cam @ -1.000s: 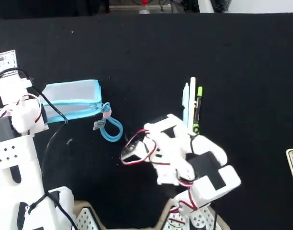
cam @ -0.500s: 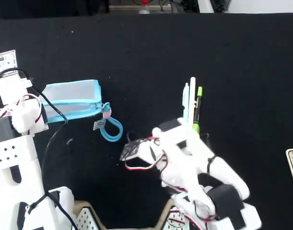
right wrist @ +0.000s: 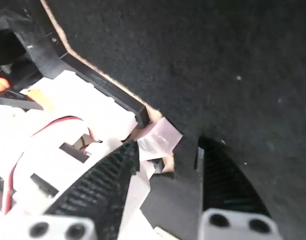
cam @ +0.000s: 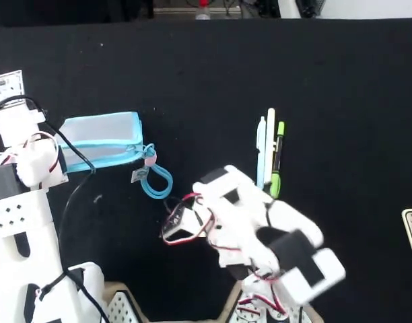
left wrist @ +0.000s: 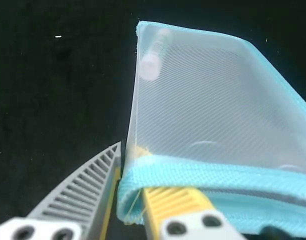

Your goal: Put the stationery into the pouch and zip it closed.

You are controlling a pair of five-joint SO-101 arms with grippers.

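pouch (left wrist: 213, 100): translucent ribbed plastic, slight sheen, woven teal cloth trim | desk (cam: 192, 67): matt black cloth, faintly rough | pens (cam: 270, 145): smooth plastic | left pincer (left wrist: 129, 151): ribbed matt plastic | right pincer (right wrist: 168, 152): ribbed matt black plastic

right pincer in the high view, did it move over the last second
Yes. The right pincer has slid a little left and toward the arms' side of the table, ending farther from the pens, which lie where they were.

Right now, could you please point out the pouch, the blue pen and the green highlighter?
pouch (cam: 101, 134), high view, on its clear mesh side.
blue pen (cam: 261, 148), high view, middle of its barrel.
green highlighter (cam: 278, 158), high view, on its dark barrel.
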